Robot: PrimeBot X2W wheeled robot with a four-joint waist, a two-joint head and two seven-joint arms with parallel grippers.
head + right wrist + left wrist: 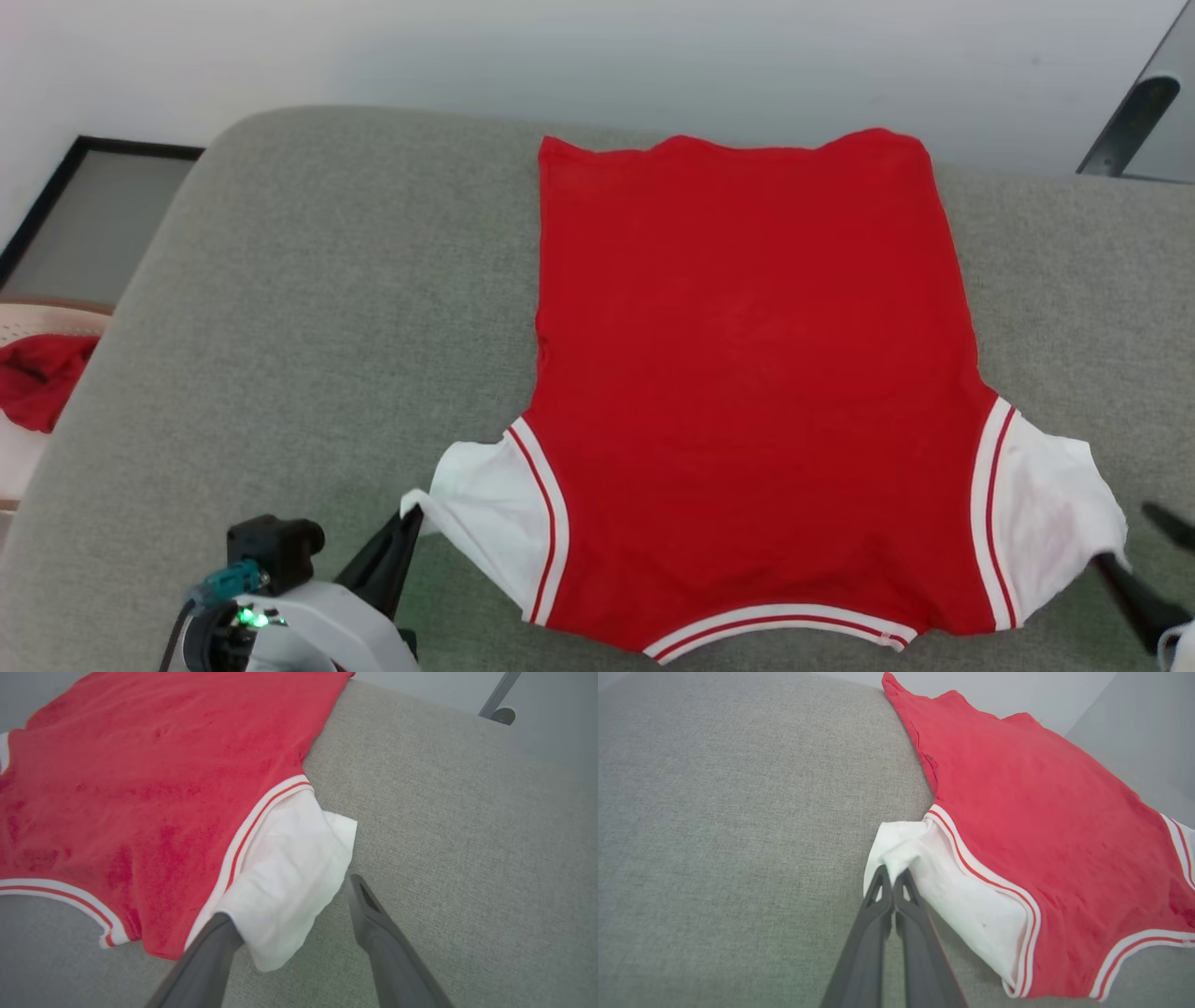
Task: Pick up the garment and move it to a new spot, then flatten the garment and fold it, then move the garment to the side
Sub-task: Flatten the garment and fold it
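The garment [747, 373] lies spread flat on the grey cushion [308, 308], plain red side up and collar nearest me; its letters are hidden. My left gripper [411, 525] is shut on the outer edge of the left white sleeve [485, 523], pinching a small fold of it [896, 858]. At the right, the other white sleeve [1046, 504] lies partly between the fingers of my right gripper [1137, 541], which is open. In the right wrist view that gripper [289, 900] has one fingertip tucked beneath the sleeve [289, 863] and the other in the air above the cushion beside it.
A cream perforated basket [47, 322] holding a plain red cloth [37, 378] stands off the cushion's left edge. Grey floor with a black edging along the wall shows at back left. A metal leg [1130, 121] stands at back right. Broad bare cushion lies left of the garment.
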